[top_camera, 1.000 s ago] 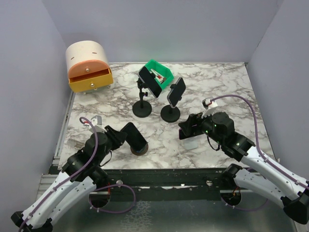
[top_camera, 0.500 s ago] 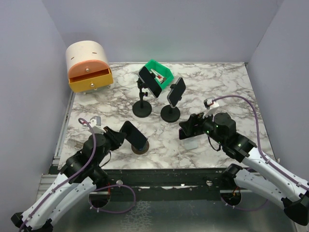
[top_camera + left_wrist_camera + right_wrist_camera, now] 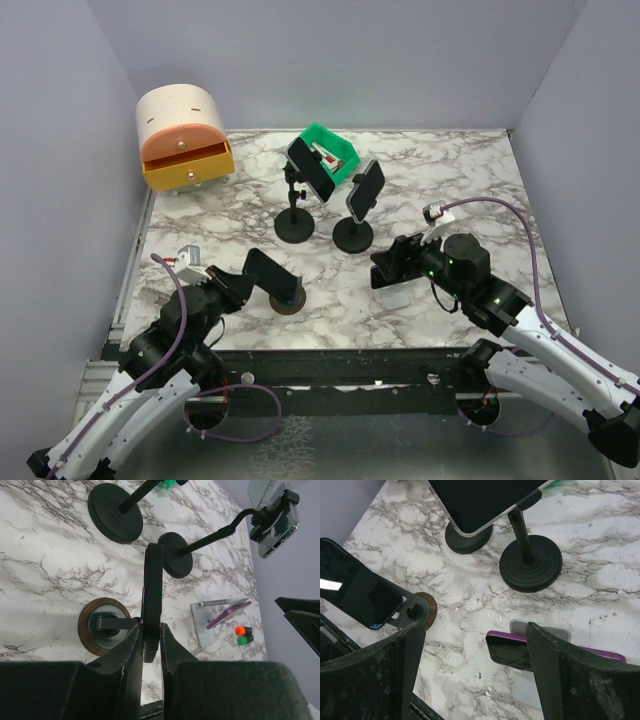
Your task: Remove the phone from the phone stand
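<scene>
My left gripper [image 3: 238,284] is shut on the lower edge of a black phone [image 3: 262,271]. In the left wrist view the phone [image 3: 152,587] shows edge-on between my fingers [image 3: 134,647], beside the bracket of a round wood-rimmed stand [image 3: 106,628]. I cannot tell whether phone and bracket touch. The stand [image 3: 289,300] sits near the table's front edge. My right gripper [image 3: 385,268] is open over a purple phone [image 3: 512,651] that leans on a grey stand [image 3: 540,629]. The black phone [image 3: 355,592] also shows in the right wrist view.
Two black pole stands [image 3: 294,226] [image 3: 352,236] hold phones mid-table. A green bin [image 3: 333,150] stands behind them. A cream and orange drawer box [image 3: 182,140] is at the back left. Small orange and green caps [image 3: 241,635] lie by the grey stand.
My left gripper has moved up slightly with the black phone, tilting it beside the round stand. The right arm has barely moved.
</scene>
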`<state>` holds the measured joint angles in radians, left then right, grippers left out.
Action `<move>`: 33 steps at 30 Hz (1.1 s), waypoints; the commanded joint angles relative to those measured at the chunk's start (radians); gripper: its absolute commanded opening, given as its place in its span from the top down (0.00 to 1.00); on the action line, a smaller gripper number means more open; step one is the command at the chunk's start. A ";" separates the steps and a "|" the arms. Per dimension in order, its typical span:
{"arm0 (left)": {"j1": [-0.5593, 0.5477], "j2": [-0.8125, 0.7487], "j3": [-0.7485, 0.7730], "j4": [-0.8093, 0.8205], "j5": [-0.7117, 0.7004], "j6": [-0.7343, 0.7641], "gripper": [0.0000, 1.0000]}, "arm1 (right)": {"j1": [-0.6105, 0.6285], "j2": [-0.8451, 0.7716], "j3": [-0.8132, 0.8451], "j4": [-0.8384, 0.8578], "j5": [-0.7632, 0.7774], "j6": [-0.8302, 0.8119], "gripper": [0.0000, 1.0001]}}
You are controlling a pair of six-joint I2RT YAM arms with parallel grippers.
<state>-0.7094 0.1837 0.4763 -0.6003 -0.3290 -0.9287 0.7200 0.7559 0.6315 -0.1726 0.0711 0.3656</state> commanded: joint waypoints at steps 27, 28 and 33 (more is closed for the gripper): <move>-0.003 0.050 0.245 0.273 0.161 0.159 1.00 | -0.002 0.085 0.232 -0.001 -0.484 -0.172 0.08; -0.003 0.055 0.245 0.294 0.186 0.164 1.00 | -0.002 0.096 0.237 0.028 -0.526 -0.160 0.08; -0.004 0.062 0.236 0.404 0.323 0.204 1.00 | -0.002 0.151 0.242 0.178 -0.733 -0.086 0.08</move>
<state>-0.7094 0.2474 0.6842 -0.3977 -0.1696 -0.7612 0.7197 0.8722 0.8501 -0.1173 -0.4355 0.2310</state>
